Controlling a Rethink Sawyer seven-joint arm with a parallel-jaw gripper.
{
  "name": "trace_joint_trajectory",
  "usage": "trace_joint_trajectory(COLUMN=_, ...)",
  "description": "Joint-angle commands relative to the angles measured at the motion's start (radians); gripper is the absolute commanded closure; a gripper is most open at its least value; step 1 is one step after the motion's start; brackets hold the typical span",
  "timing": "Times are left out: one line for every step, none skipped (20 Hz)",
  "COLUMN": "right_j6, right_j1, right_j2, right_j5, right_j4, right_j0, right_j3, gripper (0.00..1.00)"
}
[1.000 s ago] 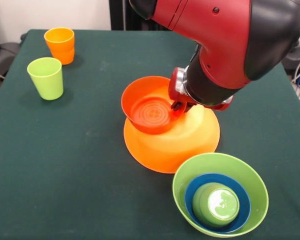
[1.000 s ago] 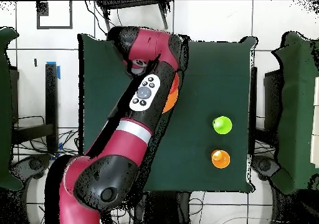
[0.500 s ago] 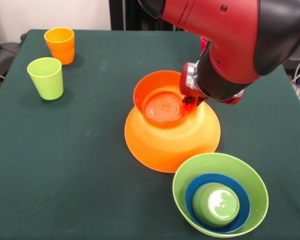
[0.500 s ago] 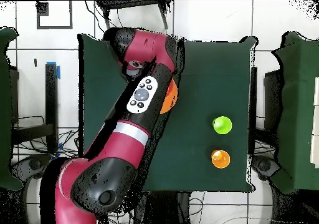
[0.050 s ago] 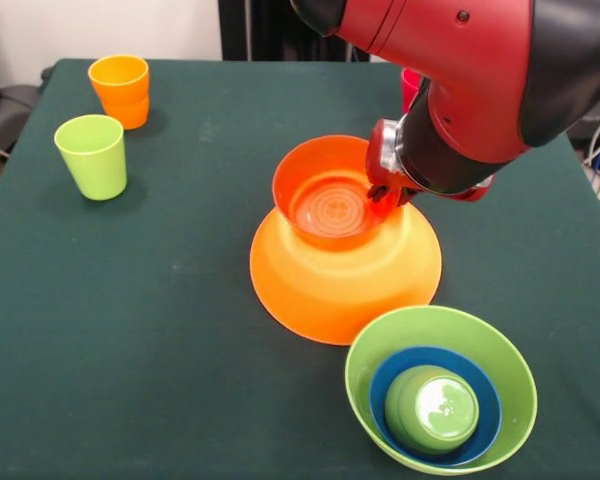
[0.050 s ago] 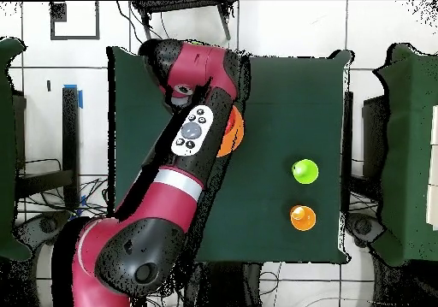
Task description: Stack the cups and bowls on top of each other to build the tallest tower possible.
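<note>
A very large orange bowl [image 5: 340, 285] lies upside down mid-table; only a sliver of this bowl [image 6: 233, 132] shows beside the arm in the overhead view. A small red-orange bowl [image 5: 328, 200] is held upright just above it. My gripper [image 5: 378, 192] is shut on that small bowl's right rim. A light green bowl [image 5: 365, 352] at the front holds a blue bowl [image 5: 382, 385] with an upturned green cup [image 5: 432, 408] inside. A lime green cup [image 5: 92, 156] [image 6: 305, 171] and an orange cup [image 5: 120, 90] [image 6: 303, 217] stand at the far left. A red-pink cup [image 5: 410, 86] peeks out behind the arm.
The red and black arm [image 5: 460, 80] reaches low over the table's right half and hides most of the bowls in the overhead view [image 6: 192, 141]. The green tablecloth [image 5: 160, 330] ends close to the light green bowl at the front edge.
The gripper has carried the small red-orange bowl to the right and a little away, from above the big bowl's left slope to above its top. Everything else stayed put.
</note>
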Motion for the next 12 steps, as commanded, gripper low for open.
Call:
trace_joint_trajectory(right_j6=0.019, right_j1=0.028, right_j2=0.161, right_j5=0.019, right_j4=-0.079, right_j0=0.016, right_j3=0.078, gripper=0.00)
trace_joint_trajectory(right_j6=0.029, right_j1=0.031, right_j2=0.158, right_j5=0.028, right_j4=-0.078, right_j0=0.015, right_j3=0.074, gripper=0.00)
trace_joint_trajectory(right_j6=0.037, right_j1=0.036, right_j2=0.156, right_j5=0.057, right_j4=-0.079, right_j0=0.012, right_j3=0.063, gripper=0.00)
trace_joint_trajectory(right_j6=0.043, right_j1=0.038, right_j2=0.157, right_j5=0.068, right_j4=-0.078, right_j0=0.011, right_j3=0.057, gripper=0.00)
trace_joint_trajectory(right_j6=0.046, right_j1=0.036, right_j2=0.158, right_j5=0.077, right_j4=-0.078, right_j0=0.011, right_j3=0.055, gripper=0.00)
trace_joint_trajectory(right_j6=0.049, right_j1=0.034, right_j2=0.160, right_j5=0.086, right_j4=-0.078, right_j0=0.011, right_j3=0.054, gripper=0.00)
trace_joint_trajectory(right_j6=0.050, right_j1=0.029, right_j2=0.159, right_j5=0.098, right_j4=-0.078, right_j0=0.012, right_j3=0.053, gripper=0.00)
trace_joint_trajectory(right_j6=0.051, right_j1=0.026, right_j2=0.157, right_j5=0.110, right_j4=-0.079, right_j0=0.012, right_j3=0.050, gripper=0.00)
trace_joint_trajectory(right_j6=0.050, right_j1=0.019, right_j2=0.157, right_j5=0.123, right_j4=-0.079, right_j0=0.012, right_j3=0.049, gripper=0.00)
trace_joint_trajectory(right_j6=0.050, right_j1=0.016, right_j2=0.156, right_j5=0.135, right_j4=-0.079, right_j0=0.012, right_j3=0.046, gripper=0.00)
trace_joint_trajectory(right_j6=0.051, right_j1=0.007, right_j2=0.156, right_j5=0.144, right_j4=-0.081, right_j0=0.015, right_j3=0.049, gripper=0.00)
trace_joint_trajectory(right_j6=0.051, right_j1=0.003, right_j2=0.154, right_j5=0.153, right_j4=-0.082, right_j0=0.015, right_j3=0.047, gripper=0.00)
